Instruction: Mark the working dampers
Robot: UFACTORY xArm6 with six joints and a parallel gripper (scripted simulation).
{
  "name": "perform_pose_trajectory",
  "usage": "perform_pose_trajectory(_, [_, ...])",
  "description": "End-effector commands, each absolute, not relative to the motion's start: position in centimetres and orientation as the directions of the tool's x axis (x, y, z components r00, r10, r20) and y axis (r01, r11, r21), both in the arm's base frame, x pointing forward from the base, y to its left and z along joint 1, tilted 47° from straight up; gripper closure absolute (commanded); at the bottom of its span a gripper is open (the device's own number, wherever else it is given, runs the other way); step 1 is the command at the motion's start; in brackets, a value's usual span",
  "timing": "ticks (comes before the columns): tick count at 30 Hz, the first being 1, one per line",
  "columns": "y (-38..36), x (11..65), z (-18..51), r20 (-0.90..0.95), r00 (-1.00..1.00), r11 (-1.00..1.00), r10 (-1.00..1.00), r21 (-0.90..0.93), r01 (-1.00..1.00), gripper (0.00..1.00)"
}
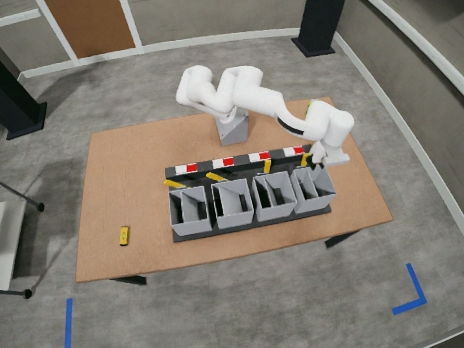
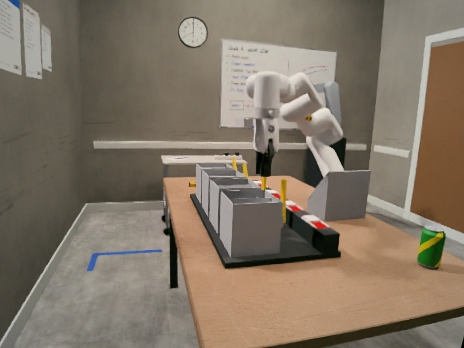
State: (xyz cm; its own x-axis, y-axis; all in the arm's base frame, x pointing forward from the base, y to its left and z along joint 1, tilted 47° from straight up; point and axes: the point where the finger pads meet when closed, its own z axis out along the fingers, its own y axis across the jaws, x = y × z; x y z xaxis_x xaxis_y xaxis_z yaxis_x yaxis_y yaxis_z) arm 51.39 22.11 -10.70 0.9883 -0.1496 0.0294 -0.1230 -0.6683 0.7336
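Note:
Four grey duct dampers stand in a row on a black base [image 1: 200,235] [image 2: 295,247]: the first from the left [image 1: 189,210], the second [image 1: 232,202], the third [image 1: 274,197] and the rightmost [image 1: 312,189] [image 2: 250,225]. Behind them runs the slider strip [image 1: 235,161] [image 2: 305,220], and all four sliders show red. Each damper has a yellow lever. The two left levers [image 1: 175,184] [image 1: 215,176] lie low, and the two right ones [image 1: 267,166] [image 1: 305,160] stand up. My gripper [image 1: 316,161] [image 2: 263,172] points down behind the rightmost damper, close by its lever. Its fingers are partly open with nothing between them.
The robot's grey base [image 1: 233,127] [image 2: 340,195] stands behind the strip. A green and yellow can [image 2: 431,247] stands on the table past the right end of the row. A small yellow object [image 1: 124,235] lies near the table's front left.

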Motion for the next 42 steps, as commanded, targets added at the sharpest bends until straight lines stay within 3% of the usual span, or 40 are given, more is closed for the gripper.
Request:
perform_pose_trajectory(1, [22.3, 51.5, -10.5, 0.033, 0.988, -0.671, -0.148, 0.731, -0.125, 0.61])
perform_pose_trajectory(23, [22.4, 51.3, -10.5, 0.033, 0.989, -0.674, -0.147, 0.728, -0.125, 0.61])
perform_pose_trajectory(33, [22.9, 44.4, -9.0, 0.032, 0.988, -0.743, -0.148, 0.656, -0.133, 0.61])
perform_pose_trajectory(42, [22.9, 43.8, -8.9, 0.032, 0.988, -0.748, -0.149, 0.650, -0.134, 0.61])
